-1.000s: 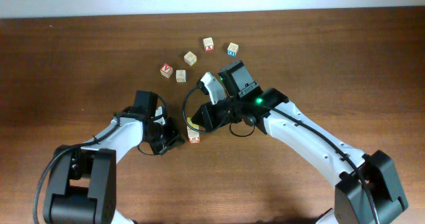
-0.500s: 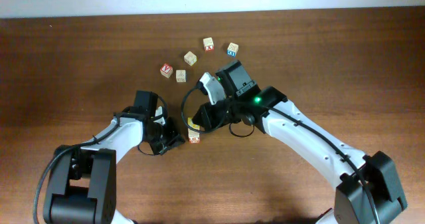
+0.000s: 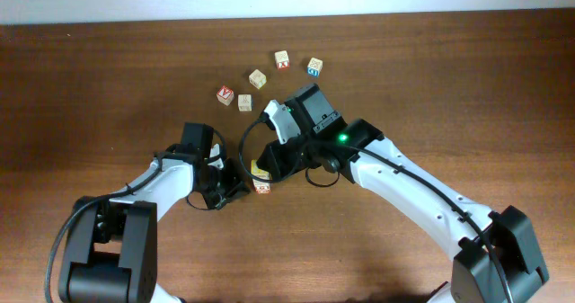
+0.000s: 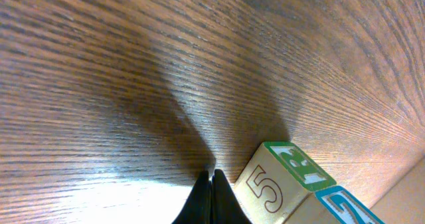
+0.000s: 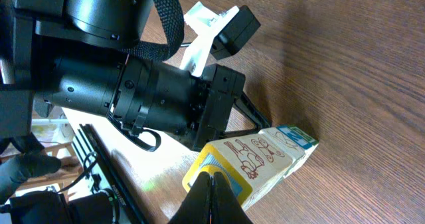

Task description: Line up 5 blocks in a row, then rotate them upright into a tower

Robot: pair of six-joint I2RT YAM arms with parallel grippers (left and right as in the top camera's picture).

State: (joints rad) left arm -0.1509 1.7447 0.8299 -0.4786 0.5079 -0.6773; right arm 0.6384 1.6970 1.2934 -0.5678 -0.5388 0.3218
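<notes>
Left hand (image 4: 212, 187): fingers pressed together, nothing gripped, tips set at counter (image 4: 99, 84) just beside 5-printed block (image 4: 269, 187); pale wood, tan numeral, green-framed face adjoining.
Right hand (image 5: 212, 194): fingers pressed together, tips laid against yellow-faced block (image 5: 229, 164); tan animal prints seen on side.
These two blocks found at bottom and top of one stack, between hands.
Farther back, loose group: red-framed block (image 3: 225, 94), pale block (image 3: 244, 102) just beside, second pale block (image 3: 258, 78) near.
Beyond: red-X cube (image 3: 282, 59), blue-printed cube (image 3: 314, 66).

Overhead cam straight down on whole table (image 3: 467, 69); both wrist cams v. close, low-angle (shared: central blocks (image 4: 272, 184)).
</notes>
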